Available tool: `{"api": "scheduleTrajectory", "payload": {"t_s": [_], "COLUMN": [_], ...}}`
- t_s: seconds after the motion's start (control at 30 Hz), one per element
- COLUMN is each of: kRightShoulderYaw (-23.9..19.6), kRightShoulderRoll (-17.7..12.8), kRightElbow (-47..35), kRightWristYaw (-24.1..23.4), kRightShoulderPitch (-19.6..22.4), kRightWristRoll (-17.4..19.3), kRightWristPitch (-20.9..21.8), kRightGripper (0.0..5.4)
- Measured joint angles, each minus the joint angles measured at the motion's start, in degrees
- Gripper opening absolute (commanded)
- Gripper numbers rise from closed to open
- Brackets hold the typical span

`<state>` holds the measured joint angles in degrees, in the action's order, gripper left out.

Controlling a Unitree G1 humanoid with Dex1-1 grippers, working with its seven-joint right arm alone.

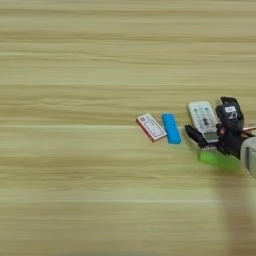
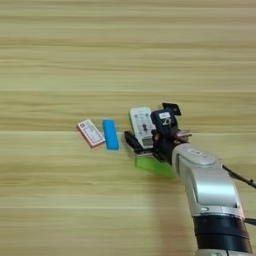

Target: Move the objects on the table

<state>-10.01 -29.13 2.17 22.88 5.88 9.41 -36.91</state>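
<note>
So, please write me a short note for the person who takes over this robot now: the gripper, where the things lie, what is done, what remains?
Right gripper: open, its two black fingers straddling the near end of the white remote with buttons; nothing lifted.
Green oblong bar: just in front of the gripper, partly under the forearm.
Blue oblong bar and red-and-white flat card box: side by side, left of the remote.
Done: approach only. Left: probably close on the remote and move it.

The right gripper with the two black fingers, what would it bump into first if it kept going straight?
Probably the white remote with buttons: the right gripper points up-left, its black fingers either side of the remote's near end. It is low, so it wouldn't pass above.
</note>
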Motion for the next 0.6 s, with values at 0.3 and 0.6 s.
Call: {"api": "scheduleTrajectory", "payload": {"t_s": [0.3,0.6], "kRightShoulderYaw": [-0.67,0.12], "kRightShoulderRoll": [0.02,0.0], "kRightElbow": [0.61,1.6], "kRightWristYaw": [0.0,1.16], "kRightShoulderPitch": [0.48,0.83], "kRightWristRoll": [-0.27,-0.94], "kRightWristPitch": [0.0,0.13], "kRightGripper": [5.37,4.79]}}
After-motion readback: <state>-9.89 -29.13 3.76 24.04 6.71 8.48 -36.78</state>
